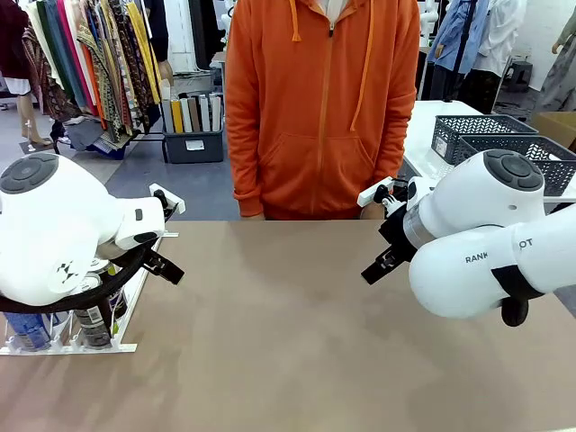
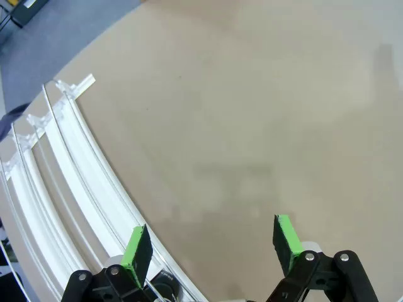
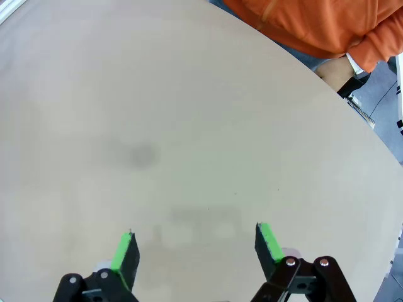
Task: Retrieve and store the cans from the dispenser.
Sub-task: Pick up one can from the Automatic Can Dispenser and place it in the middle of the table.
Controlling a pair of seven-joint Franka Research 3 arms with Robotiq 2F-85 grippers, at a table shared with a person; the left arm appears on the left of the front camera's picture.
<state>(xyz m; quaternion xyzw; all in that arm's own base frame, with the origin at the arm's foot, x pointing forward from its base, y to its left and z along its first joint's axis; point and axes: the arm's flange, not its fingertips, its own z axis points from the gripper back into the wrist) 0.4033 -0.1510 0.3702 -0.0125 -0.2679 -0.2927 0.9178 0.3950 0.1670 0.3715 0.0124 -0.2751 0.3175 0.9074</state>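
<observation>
Matt, smooth tan table; on the left, the dispenser shows glossy white plastic rails; far side, a soft orange cloth hoodie.

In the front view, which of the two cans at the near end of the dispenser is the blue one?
The left one: the blue can stands at the near-left corner of the dispenser; the dark can is to its right.
</observation>
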